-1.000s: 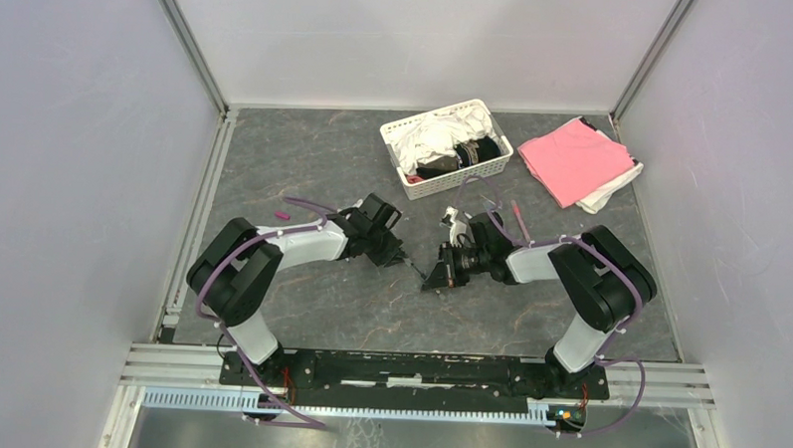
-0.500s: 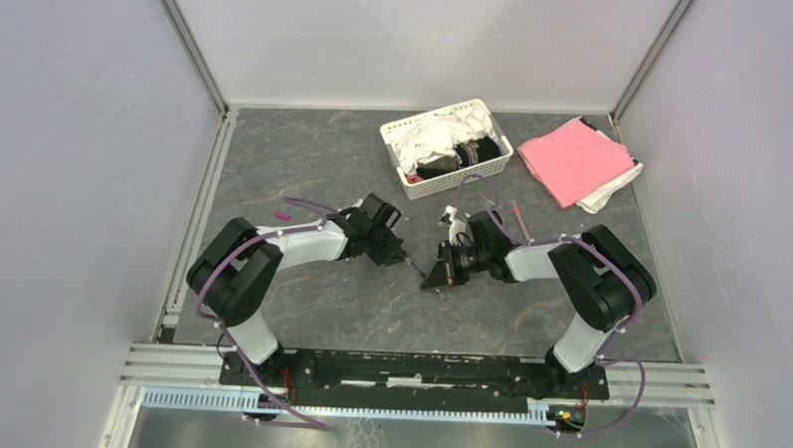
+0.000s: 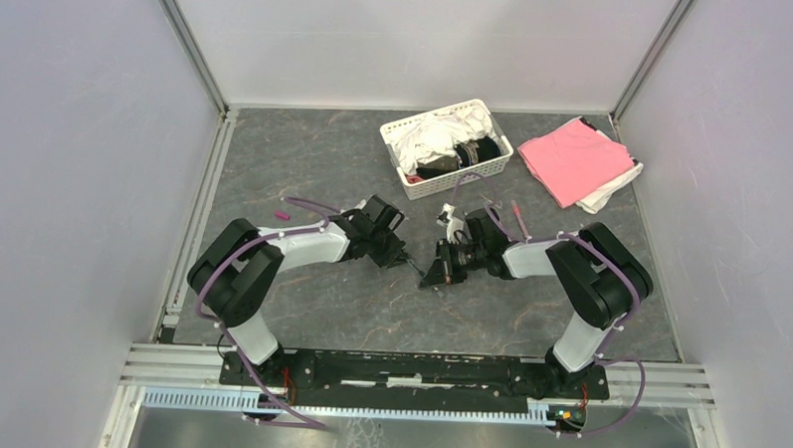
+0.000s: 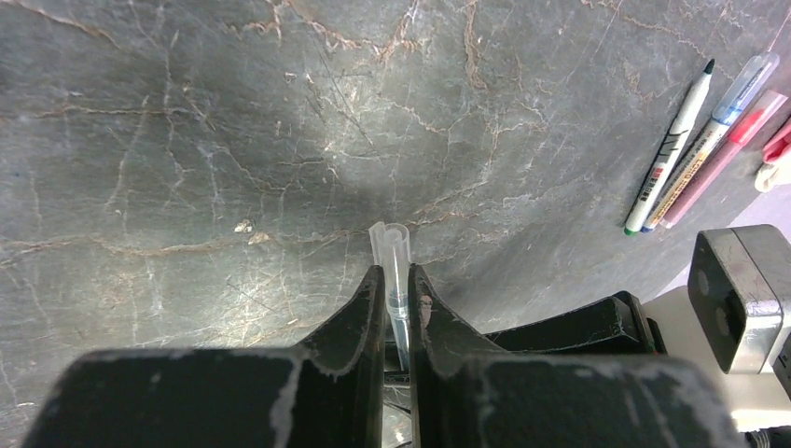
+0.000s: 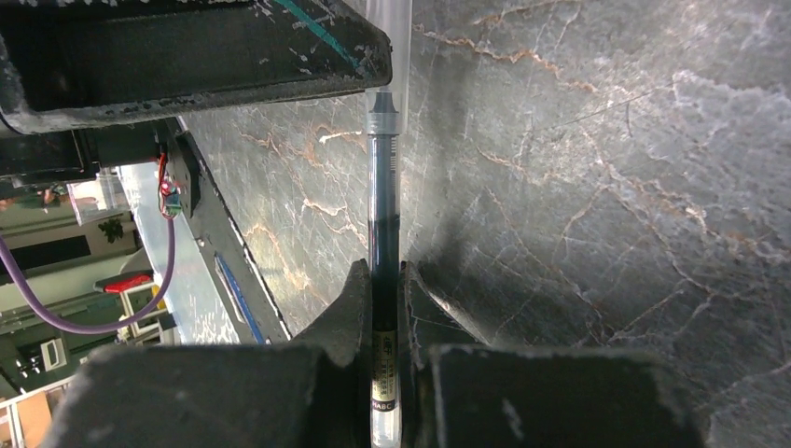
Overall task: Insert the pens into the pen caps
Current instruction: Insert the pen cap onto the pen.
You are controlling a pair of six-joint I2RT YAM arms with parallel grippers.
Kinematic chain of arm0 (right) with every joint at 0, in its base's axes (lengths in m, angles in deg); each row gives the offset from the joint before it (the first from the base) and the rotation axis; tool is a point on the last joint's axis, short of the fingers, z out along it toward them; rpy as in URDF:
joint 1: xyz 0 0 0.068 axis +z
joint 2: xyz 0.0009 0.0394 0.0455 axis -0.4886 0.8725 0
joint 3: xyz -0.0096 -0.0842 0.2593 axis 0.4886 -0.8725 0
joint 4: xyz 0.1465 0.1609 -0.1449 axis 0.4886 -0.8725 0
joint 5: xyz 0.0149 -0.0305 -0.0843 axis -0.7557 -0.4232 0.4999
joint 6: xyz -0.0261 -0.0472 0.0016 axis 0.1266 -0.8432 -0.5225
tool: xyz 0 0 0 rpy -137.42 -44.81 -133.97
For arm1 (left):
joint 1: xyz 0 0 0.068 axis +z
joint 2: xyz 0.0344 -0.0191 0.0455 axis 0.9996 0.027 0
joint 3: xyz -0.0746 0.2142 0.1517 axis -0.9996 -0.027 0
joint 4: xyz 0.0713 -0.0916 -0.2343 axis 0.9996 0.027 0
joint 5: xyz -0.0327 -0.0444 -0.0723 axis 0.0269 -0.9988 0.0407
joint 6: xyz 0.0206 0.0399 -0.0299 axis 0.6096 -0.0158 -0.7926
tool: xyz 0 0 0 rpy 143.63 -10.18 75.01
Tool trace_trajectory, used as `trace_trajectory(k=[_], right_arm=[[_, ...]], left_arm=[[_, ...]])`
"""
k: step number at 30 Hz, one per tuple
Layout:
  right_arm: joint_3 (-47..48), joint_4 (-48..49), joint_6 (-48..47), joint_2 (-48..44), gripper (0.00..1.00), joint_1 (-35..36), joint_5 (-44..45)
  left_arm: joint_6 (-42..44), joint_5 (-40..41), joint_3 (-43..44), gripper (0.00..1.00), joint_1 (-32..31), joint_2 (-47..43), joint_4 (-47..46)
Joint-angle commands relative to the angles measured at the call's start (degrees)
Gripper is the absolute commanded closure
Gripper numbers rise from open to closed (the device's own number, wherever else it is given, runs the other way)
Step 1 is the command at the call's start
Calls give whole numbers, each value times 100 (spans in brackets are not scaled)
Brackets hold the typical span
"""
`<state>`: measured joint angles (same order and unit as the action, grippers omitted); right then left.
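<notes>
1. The dark pen (image 5: 383, 224) is clamped between the fingers of the right claw (image 5: 384, 276). Its barrel runs straight out ahead of the fingertips, and its rear end is hidden between the fingers.
2. Just ahead of that claw, the pen's grey collar sits at the mouth of a clear cap (image 5: 390, 56). The top edge of the right wrist view cuts off the cap's far end, and how deep the tip sits inside cannot be told.
3. The left claw (image 4: 395, 273) is closed on this same clear cap, which pokes out just beyond its fingertips. From the left wrist, the pen is hidden behind the fingers.
4. Seen from above, the 2 claws meet nose to nose low over the counter (image 3: 315, 161). Pen and cap are too small to make out there.
5. Well ahead and to the right of the left claw, 3 pens (image 4: 709, 142) lie side by side on the counter.
6. A small magenta cap (image 3: 283, 214) lies well apart from the left claw, beside that arm.
7. A white basket (image 3: 445, 146) of cloths and a pink cloth (image 3: 574, 160) lie beyond both claws.
</notes>
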<state>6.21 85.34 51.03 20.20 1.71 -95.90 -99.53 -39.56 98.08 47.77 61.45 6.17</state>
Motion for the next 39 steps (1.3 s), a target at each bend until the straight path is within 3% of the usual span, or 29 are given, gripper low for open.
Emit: trace_trajectory(k=[1,11,20,26,30,39], right_arm=[[214,118,-30,19,100,19,212],[374,119,-230,83,100,13,299],[94,970,-525,-208,100,19,194],[-379,2179,-553,-698,100,24,29],[-244,2333,-598,-738,100,21,-199],[-55,2229,-813,-1083,100,17,-587]], left_arm=[[-271,-155,31,98,-115,-32,-24],[-201,-275,105,98,-182,-237,17],[-307,-227,72,98,-264,-723,21],[-331,-209,76,98,-264,-1069,27],[-94,-58,226,98,-264,-1274,200],[54,187,406,84,-264,-1642,585]])
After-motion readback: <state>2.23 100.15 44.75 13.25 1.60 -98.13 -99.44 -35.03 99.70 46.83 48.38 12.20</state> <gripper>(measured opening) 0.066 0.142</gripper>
